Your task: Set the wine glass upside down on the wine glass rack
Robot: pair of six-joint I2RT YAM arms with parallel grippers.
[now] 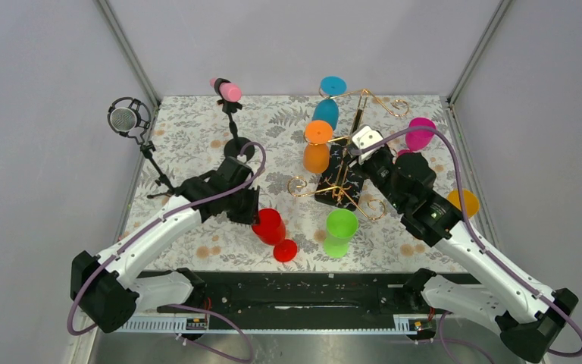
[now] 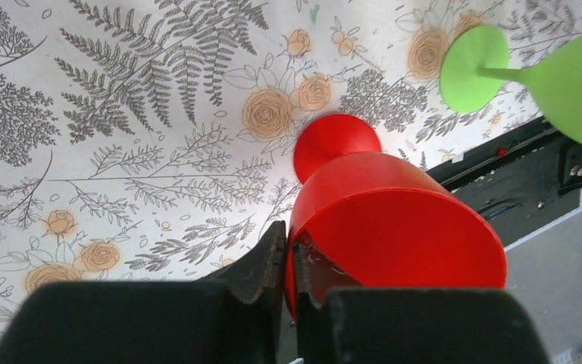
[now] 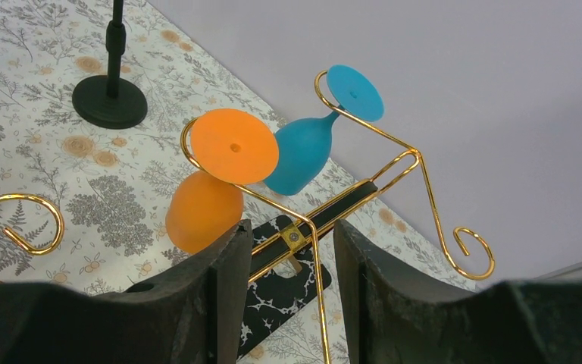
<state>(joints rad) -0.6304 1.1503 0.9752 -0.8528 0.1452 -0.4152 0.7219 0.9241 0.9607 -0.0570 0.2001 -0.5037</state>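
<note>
A red wine glass stands upright at the front middle of the table. My left gripper is shut on the red glass at its rim, with one finger inside the bowl and one outside. The gold wire wine glass rack stands on its black speckled base at the centre right. An orange glass and a blue glass hang upside down on it. My right gripper hovers open over the rack's wire post, holding nothing.
A green glass stands by the rack's front arm. At the right, a magenta glass and another orange glass lie close to my right arm. A microphone stand and a pink-topped stand sit at the back left.
</note>
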